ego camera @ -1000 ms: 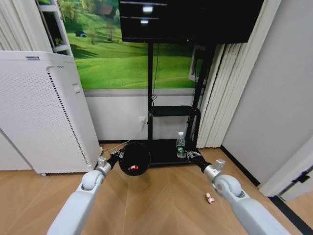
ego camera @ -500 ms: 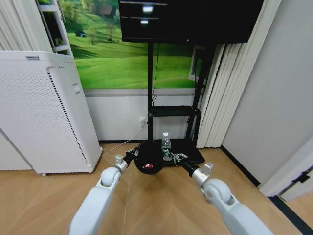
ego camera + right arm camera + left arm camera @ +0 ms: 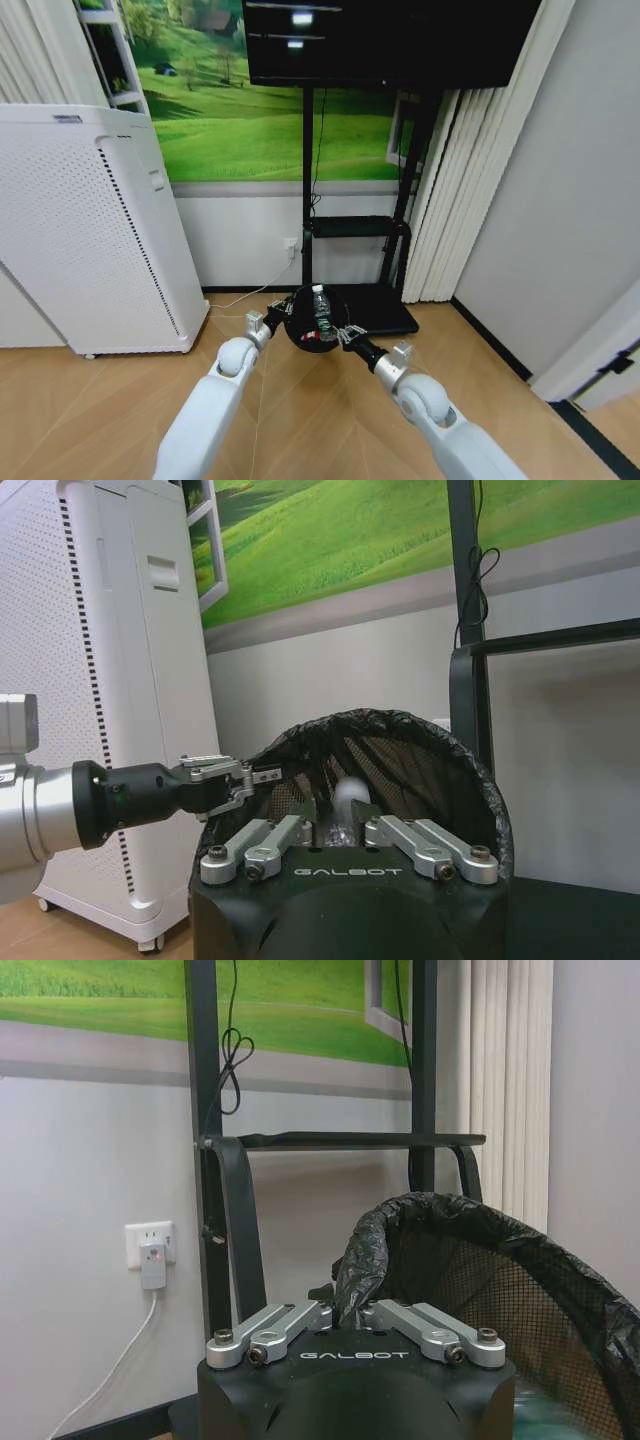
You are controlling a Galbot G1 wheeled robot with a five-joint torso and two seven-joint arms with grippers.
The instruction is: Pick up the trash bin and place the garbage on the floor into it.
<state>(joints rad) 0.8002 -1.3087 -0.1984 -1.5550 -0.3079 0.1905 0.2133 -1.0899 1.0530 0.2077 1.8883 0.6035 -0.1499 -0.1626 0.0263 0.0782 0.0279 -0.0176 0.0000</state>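
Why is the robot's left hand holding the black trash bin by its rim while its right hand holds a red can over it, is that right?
Almost. The right gripper has let go of a small clear bottle with a green label, not a red can, as the head view shows. The left gripper does grip the trash bin by its rim.

The floor (image 3: 330, 420) is light wood laid in a herringbone pattern. A tall white perforated cabinet (image 3: 90, 230) stands on it at the left, near the wall. A black stand (image 3: 355, 230) rests its flat base plate (image 3: 385, 310) on the floor by the wall, beside white curtains (image 3: 450, 200) that reach down to the boards.
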